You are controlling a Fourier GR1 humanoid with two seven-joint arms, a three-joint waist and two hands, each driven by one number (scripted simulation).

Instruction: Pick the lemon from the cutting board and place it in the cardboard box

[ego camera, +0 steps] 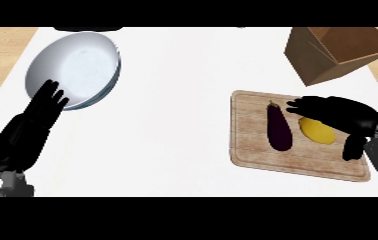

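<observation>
Yellow lemon (317,130) on cutting board (255,153), beside eggplant (278,127); right hand (341,115) open over it. Left hand (33,124) spread, resting left.

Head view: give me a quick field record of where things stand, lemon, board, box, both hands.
lemon: on the cutting board, right part, partly covered by the right hand
eggplant: on the board, left of the lemon, lying lengthwise
right hand: over the lemon, fingers extended past it; lemon not lifted
cardboard box: beyond the board at upper right, open, tilted
bowl: upper left of the counter
left hand: open, resting at the left edge, fingertips by the bowl's rim
task state: lemon not yet in the box
</observation>
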